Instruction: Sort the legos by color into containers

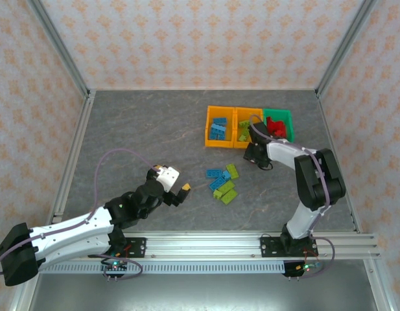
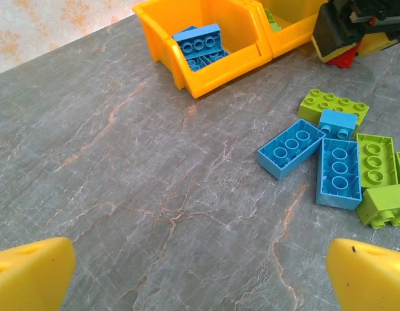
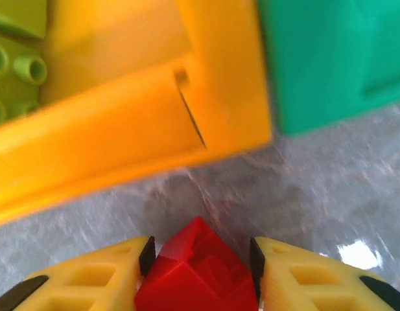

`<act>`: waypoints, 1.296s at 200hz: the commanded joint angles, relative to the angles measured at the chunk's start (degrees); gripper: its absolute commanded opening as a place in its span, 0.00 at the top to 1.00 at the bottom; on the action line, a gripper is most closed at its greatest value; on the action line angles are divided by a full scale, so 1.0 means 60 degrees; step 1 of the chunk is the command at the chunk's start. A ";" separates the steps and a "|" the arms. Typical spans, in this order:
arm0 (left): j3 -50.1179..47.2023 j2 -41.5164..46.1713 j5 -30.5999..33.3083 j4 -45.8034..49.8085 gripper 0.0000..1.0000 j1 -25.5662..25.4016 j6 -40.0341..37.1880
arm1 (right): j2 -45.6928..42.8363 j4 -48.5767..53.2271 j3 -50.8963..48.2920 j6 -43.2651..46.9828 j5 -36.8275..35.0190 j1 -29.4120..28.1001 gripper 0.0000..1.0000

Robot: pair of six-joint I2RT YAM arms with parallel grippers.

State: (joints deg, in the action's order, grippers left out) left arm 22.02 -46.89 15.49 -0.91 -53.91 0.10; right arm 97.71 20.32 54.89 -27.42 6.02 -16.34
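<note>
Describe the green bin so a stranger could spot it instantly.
At the far side of the grey marbled table, two orange plastic bins and one green plastic bin stand in a row. It's the rightmost, the only green one, holding red studded bricks.

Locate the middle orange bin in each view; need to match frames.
Top external: middle orange bin, centre of the three-bin row, upper right of the table.
Left wrist: top edge, right of centre, beside the blue-filled bin.
Right wrist: upper left, above the right tool gripping a red lego.
Shared landmark: the lime legos inside it.
</note>
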 commanded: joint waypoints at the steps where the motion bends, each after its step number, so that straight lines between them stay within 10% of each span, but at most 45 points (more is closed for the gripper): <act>1: 0.0144 0.0083 0.0174 -0.0024 0.00 -0.0012 0.0012 | -0.1300 0.0004 -0.0915 -0.0469 -0.0055 -0.0029 0.61; 79: 0.0153 0.0052 0.0088 -0.0049 0.00 -0.0009 0.0042 | -0.5230 0.0408 -0.1230 -0.0942 -0.1294 0.0639 0.68; 159: 0.0153 0.0206 0.0290 0.0107 0.00 -0.0016 -0.0001 | -0.0337 0.0891 0.3735 -0.0204 -0.0416 0.2706 0.68; 211: 0.0138 0.0202 0.0239 0.0068 0.00 -0.0017 0.0000 | 0.0795 0.2032 0.5218 -0.0070 -0.0356 0.2694 0.33; 259: 0.0153 0.0227 0.0193 0.0087 0.00 -0.0010 0.0042 | -0.2212 0.1257 0.2499 -0.0702 0.0195 0.2299 0.26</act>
State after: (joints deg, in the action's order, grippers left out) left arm 22.02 -46.50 15.49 -0.86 -53.91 0.10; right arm 95.70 28.34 77.28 -29.58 5.39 -0.36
